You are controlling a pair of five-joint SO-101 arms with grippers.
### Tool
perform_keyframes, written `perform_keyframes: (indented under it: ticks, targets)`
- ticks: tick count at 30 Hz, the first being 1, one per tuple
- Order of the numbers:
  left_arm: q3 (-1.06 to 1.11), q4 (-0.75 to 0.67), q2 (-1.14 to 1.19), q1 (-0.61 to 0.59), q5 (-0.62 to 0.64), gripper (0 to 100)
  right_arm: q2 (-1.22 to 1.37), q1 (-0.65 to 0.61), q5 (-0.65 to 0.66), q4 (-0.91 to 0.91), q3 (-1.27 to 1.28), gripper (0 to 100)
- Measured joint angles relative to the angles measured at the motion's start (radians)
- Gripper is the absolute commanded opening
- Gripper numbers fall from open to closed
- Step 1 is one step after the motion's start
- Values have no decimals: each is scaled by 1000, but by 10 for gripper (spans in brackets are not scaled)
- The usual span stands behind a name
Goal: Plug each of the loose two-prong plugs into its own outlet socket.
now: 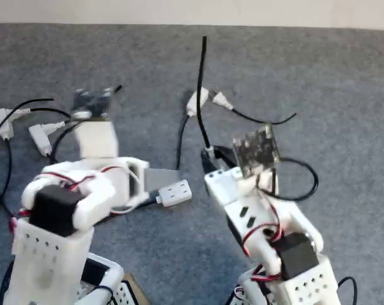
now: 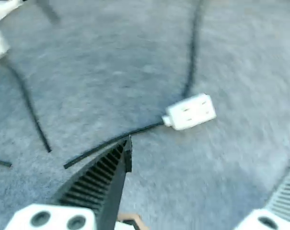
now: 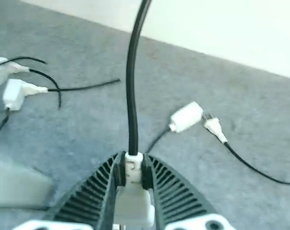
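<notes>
The fingers of the right gripper (image 3: 133, 162) are pressed shut on a white plug (image 3: 133, 201), which is clamped between the two ribbed inner faces. The plug's far end is hidden beneath the wrist. Its stiff black cord (image 3: 131, 72) rises straight up and away from the fingertips.

The fingers of the left gripper (image 2: 212, 154) are spread wide, and nothing is held between them. Just beyond them a white outlet socket (image 2: 190, 112) is laid flat on the grey carpeted worktop (image 2: 111, 62). The socket's black lead (image 2: 111, 142) is run back past one fingertip. In the high view this socket is seen between the two arms.

Farther out from the right gripper, a second white socket (image 3: 185, 116) and a loose two-prong plug (image 3: 213, 127) are laid just beside each other. Whether they touch cannot be told.

Well apart from these, on the left arm's side, two more white connectors (image 3: 13, 93) are set on the worktop with their black leads crossed. They are too small to be told apart as plugs or sockets.
</notes>
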Motion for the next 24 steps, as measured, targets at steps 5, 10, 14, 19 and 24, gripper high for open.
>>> perform_keyframes:
  ticks: [5,10,14,19,24]
  targets:
    - [12,-38,-153,101,-15,500,14,-34,-55,-63,14,4]
    - [318,-233,-364,28,-63,500,178,-41,-117,-97,-38,4]
    - [608,-422,-516,-44,-64,500,325,-43,-198,-118,-130,4]
    - [789,-483,-674,-55,-40,500,402,-86,-227,-141,-149,4]
    - [879,-500,-775,-64,-38,500,414,-100,-227,-141,-149,4]
